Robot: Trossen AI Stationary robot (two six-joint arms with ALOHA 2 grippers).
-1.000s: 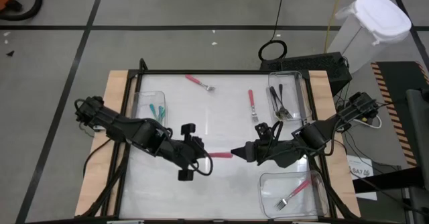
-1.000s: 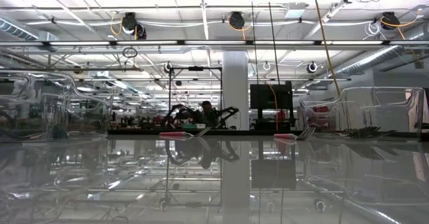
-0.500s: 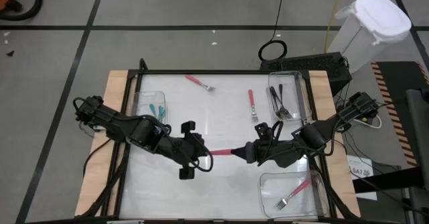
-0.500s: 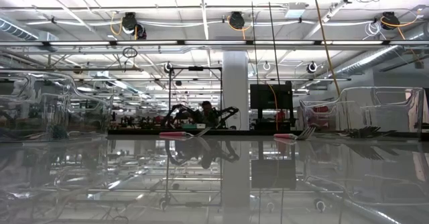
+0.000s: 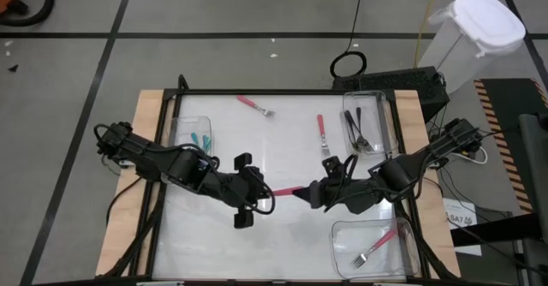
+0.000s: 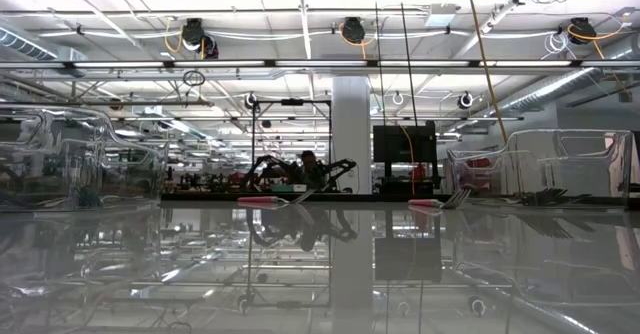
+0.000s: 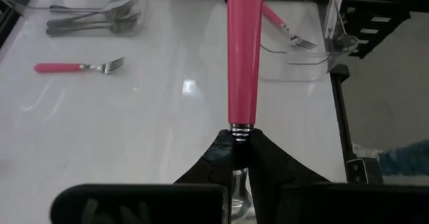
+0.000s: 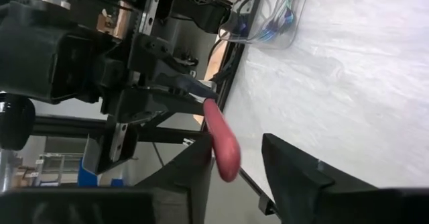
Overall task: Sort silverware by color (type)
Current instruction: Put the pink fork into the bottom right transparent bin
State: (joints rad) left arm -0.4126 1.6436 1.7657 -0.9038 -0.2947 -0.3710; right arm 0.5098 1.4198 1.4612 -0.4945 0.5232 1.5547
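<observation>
A pink-handled fork (image 5: 281,191) is held level above the table's middle, between the two arms. My left gripper (image 5: 264,195) is shut on it, and the pink handle (image 7: 241,56) points away from it toward the right arm. My right gripper (image 5: 300,192) is open. Its fingers (image 8: 288,163) stand on either side of the handle's free end (image 8: 224,153), which lies close to one finger. Two more pink forks lie flat on the table, one (image 5: 255,104) near the far edge and one (image 5: 322,134) right of centre. My left gripper pinches the fork's metal neck (image 7: 239,138) between its two fingers, just behind the pink handle. The fingers slant down from the table's left, at an angle to the fork. The fork is lifted clear and sticks out level past the fingertips. My right gripper: I cannot tell whether a finger touches the handle's end.
Three clear bins stand on the table. One at the left (image 5: 190,137) holds teal forks, one at the far right (image 5: 377,123) holds black forks, and one at the near right (image 5: 372,243) holds a pink fork. Bare white table lies between them.
My left gripper has carried the pink fork a little toward the table's right, and my right gripper has hardly moved. The gap between them has closed, so the handle's free end now lies between the right gripper's open fingers.
</observation>
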